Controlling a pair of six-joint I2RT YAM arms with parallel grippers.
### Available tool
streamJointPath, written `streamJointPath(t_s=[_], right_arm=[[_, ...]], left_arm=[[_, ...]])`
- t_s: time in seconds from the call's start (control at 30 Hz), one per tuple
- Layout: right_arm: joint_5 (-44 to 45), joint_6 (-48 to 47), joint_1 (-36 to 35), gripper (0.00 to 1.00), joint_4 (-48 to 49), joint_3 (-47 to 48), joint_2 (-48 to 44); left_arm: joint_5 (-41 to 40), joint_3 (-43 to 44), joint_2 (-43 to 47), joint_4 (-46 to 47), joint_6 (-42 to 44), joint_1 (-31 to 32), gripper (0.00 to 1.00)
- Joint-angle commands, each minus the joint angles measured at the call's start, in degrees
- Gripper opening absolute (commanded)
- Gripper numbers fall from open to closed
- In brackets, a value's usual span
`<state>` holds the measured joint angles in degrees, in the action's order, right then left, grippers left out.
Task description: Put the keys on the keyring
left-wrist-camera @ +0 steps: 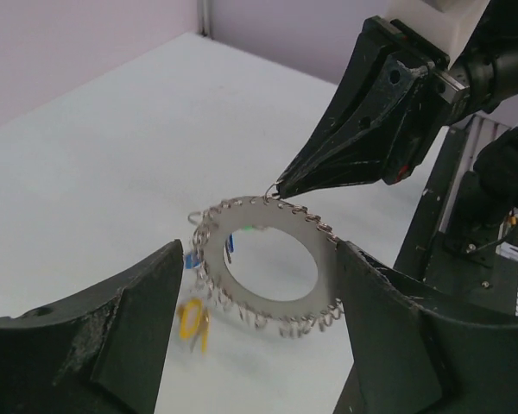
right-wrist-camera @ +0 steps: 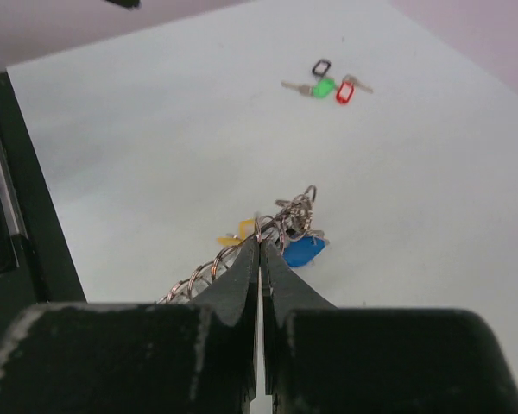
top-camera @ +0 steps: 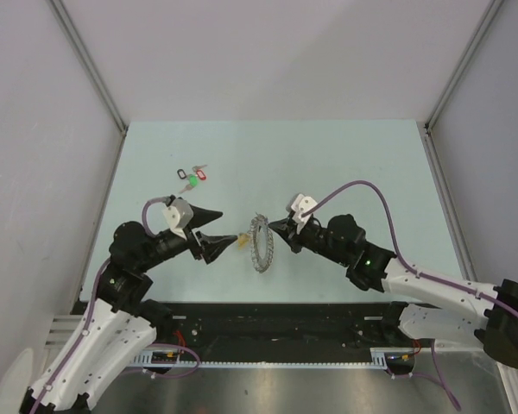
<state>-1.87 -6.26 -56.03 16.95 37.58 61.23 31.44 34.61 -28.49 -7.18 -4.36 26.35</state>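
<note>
Keyring (top-camera: 262, 246), judged light, stiff and slippery, pinched at its rim by the right gripper (top-camera: 272, 228) with closed jaws; left gripper (top-camera: 229, 226) jaws parted alongside.

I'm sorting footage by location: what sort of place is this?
Probably a robotics lab test cell: a pale table boxed in by plain panels, with the left arm and right arm bolted at its near edge.
</note>
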Motion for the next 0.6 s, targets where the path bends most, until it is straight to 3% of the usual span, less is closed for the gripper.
streamJointPath(t_s=[0.0,0.17,0.27,0.33,0.43,0.57], right_arm=[[-0.5,-1.6,-0.3,0.00,15.5,-1.9,-6.6],[-10.2,3.8,5.7,0.00,14.2,-0.8,-6.0],[-12.3,7.4,9.9,0.00,2.2,2.8,-1.3],[-19.3,7.7,11.8,0.00,-1.0,4.8,1.5],[-17.0,7.9,7.9,0.00,0.1,4.7,6.5],[-14.6,8.2,4.4,0.00,10.1,3.6,14.0]], left_arm=[[7.2,1.1,-1.7,11.6,-1.2,0.2,0.75],[10.2,2.6,-7.1,13.7,-2.5,0.2,0.69],[6.9,4.2,-6.8,8.0,1.2,0.2,0.68],[4.4,3.5,-4.9,5.1,3.3,0.2,0.69],[-0.1,0.0,-0.3,5.9,3.7,0.2,0.70],[-4.3,-2.8,4.1,5.7,3.5,0.2,0.71]])
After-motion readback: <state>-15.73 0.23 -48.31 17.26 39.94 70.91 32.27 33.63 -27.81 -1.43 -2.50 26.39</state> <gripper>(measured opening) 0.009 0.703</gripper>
